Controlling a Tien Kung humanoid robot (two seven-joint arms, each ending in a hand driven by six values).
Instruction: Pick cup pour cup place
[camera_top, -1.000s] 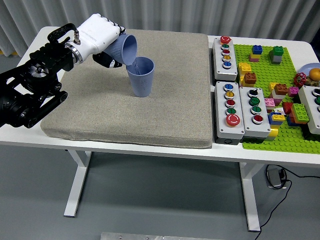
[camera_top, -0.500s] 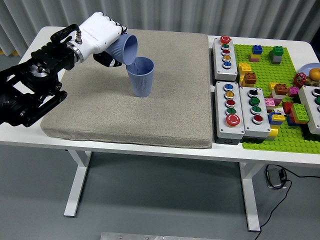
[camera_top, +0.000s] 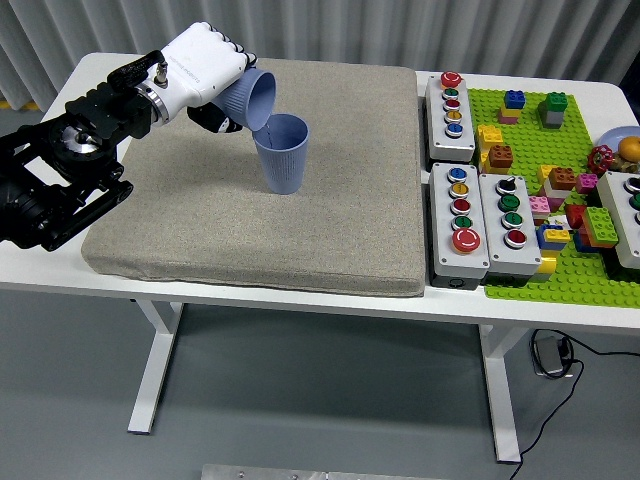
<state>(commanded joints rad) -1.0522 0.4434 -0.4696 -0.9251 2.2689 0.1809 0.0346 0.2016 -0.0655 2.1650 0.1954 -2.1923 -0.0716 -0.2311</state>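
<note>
High head view over table

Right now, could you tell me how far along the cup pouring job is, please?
The pick looks done: the left hand holds the tilted blue cup off the grey mat. Pouring is in hand, with that cup's mouth tipped over the rim of the upright blue cup standing on the mat. Whether anything is flowing cannot be seen. Left: righting the held cup and placing it down.

L hand, cup slightly higher, maybe
</note>
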